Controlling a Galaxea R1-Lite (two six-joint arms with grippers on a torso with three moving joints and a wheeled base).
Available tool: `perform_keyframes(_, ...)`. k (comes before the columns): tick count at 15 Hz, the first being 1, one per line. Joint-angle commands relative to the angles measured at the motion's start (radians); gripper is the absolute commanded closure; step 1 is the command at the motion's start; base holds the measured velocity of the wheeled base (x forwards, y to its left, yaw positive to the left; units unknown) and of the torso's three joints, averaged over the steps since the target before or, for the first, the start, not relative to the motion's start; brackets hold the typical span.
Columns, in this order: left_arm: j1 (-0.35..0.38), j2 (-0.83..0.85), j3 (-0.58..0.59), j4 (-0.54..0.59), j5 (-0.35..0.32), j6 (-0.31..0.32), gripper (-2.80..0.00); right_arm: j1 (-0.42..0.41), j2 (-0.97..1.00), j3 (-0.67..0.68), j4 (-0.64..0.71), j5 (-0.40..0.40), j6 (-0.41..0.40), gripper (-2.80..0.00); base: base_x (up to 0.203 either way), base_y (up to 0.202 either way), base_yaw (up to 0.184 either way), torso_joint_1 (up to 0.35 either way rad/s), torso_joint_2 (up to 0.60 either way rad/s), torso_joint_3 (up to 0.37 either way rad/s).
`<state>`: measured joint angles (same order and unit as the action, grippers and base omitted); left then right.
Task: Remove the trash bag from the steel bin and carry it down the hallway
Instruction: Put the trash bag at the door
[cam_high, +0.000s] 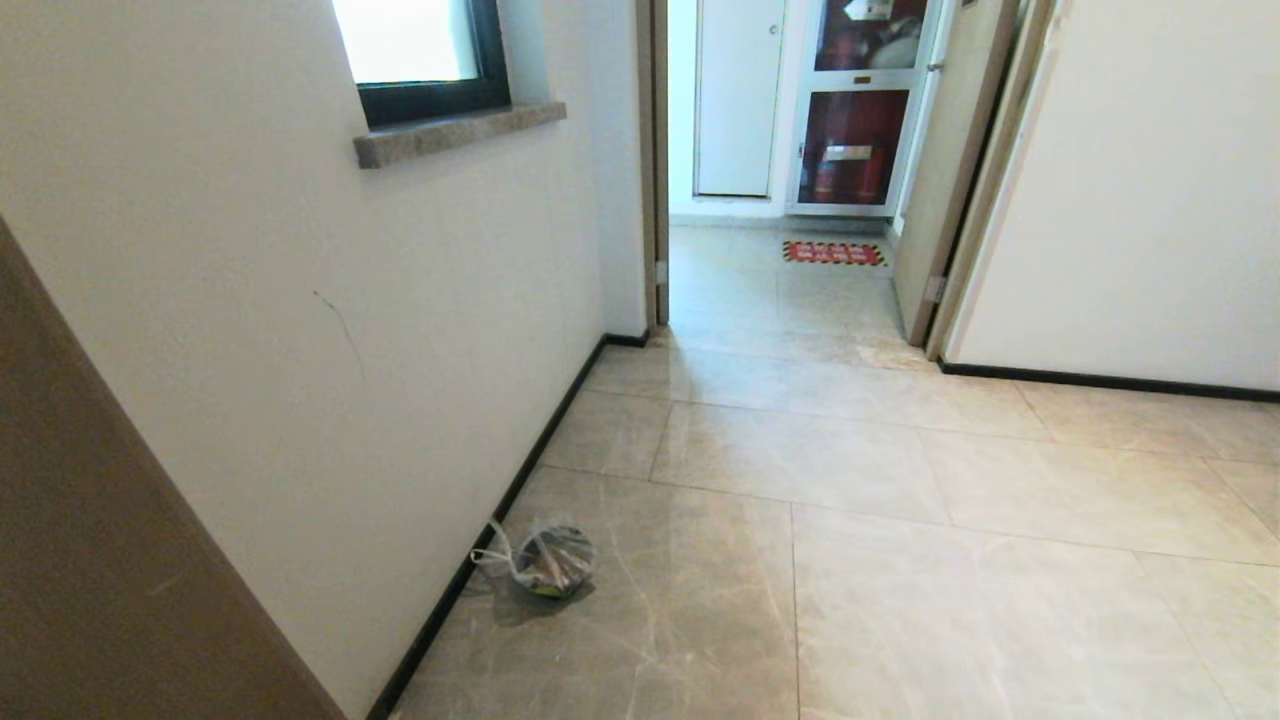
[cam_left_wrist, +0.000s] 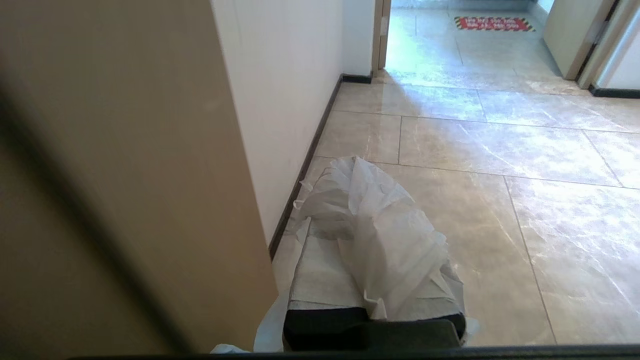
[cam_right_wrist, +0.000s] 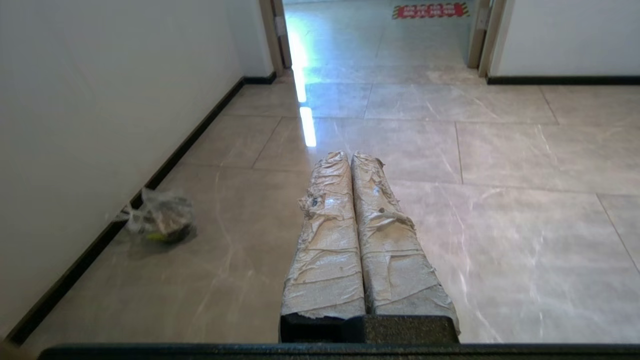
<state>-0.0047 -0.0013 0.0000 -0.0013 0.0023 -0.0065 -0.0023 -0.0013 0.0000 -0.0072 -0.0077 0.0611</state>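
The trash bag, thin translucent white plastic, lies crumpled over the taped fingers of my left gripper, which is shut on it. A white strip of it hangs down beside the gripper's black base. What hangs below is hidden. My right gripper is held low over the hallway floor, its tape-wrapped fingers pressed together with nothing between them. The steel bin is out of view. Neither arm shows in the head view.
Another small clear bag with dark and green rubbish lies on the tiles against the black skirting of the left wall. A beige panel stands close on the left. Ahead are a window sill, an open doorway and a red floor mat.
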Motion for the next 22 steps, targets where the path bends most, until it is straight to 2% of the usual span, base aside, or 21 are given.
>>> perform_keyframes(1, 0.0, 0.001, 0.0, 0.0, 0.001, -0.001, 0.0, -0.001, 0.0, 0.0, 0.0, 0.0, 0.0, 0.0, 0.196, 0.0, -0.001, 0.006, 0.0, -0.001)
perform_keyframes(4, 0.0, 0.0, 0.0, 0.001, 0.0, -0.005, 0.0, 0.001, 0.0, 0.0, 0.0, 0.0, 0.0, 0.0, 0.168, 0.0, 0.001, 0.001, 0.0, 0.002)
perform_keyframes(12, 0.0, 0.001, -0.001, 0.004, 0.001, -0.007, 0.0, 0.0, 0.0, 0.0, 0.0, 0.0, 0.0, 0.0, 0.001, -0.001, 0.005, 0.0, 0.0, 0.0)
perform_keyframes(19, 0.0, 0.001, 0.0, 0.004, 0.001, -0.01, 0.0, -0.001, 0.0, 0.0, 0.0, 0.0, 0.0, 0.0, 0.002, -0.165, 0.008, 0.002, 0.0, 0.001)
perform_keyframes(22, 0.0, 0.0, 0.0, 0.003, 0.001, -0.012, 0.0, -0.001, 0.0, 0.0, 0.0, 0.0, 0.0, 0.0, 0.0, -0.034, 0.009, 0.001, 0.0, 0.002)
